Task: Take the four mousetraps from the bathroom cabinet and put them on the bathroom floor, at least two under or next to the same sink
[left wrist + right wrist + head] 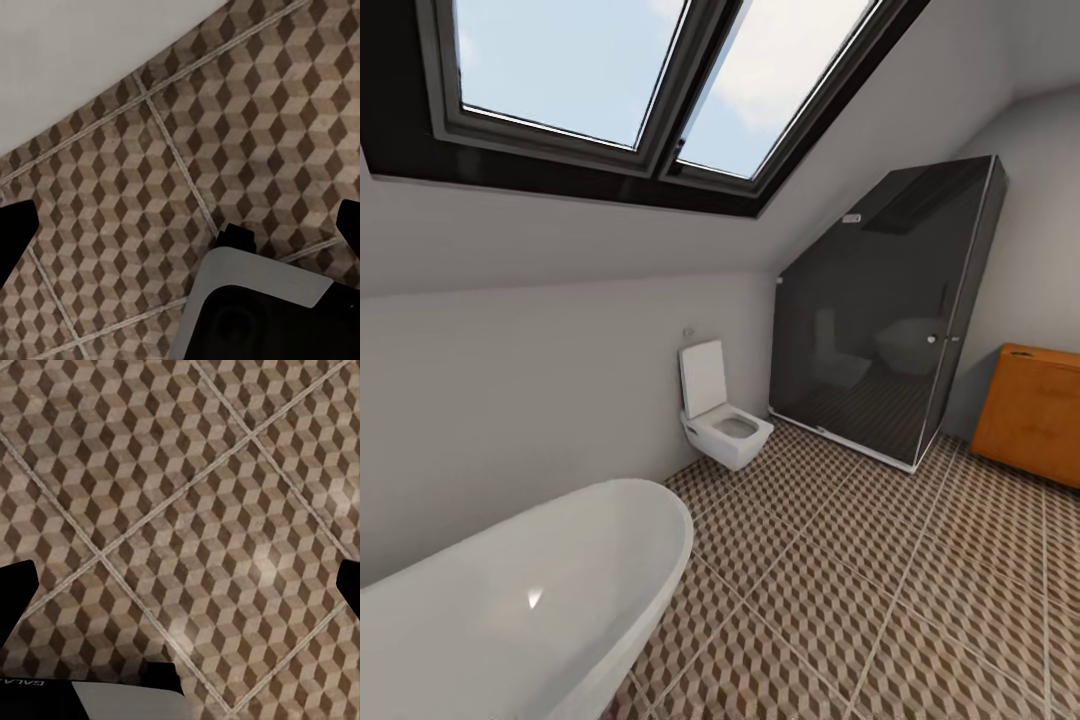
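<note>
The orange-brown wooden cabinet (1032,415) stands against the far right wall, partly cut off by the picture's edge. The cube-patterned bathroom floor (880,600) spreads between me and it. The mousetraps and the sink are out of view. In the left wrist view my left gripper (180,232) hangs open over the tiles, its dark fingertips (15,234) wide apart with nothing between them. My right gripper (180,589) is open too, above bare floor (187,510), with its fingertips (16,592) at the picture's sides.
A white oval bathtub (510,610) sits close at the lower left. A wall-hung toilet (722,418) is at the back, with a dark glass shower enclosure (890,310) beside it. Skylights (650,70) are set in the sloped ceiling. My own base (255,311) shows below the left gripper.
</note>
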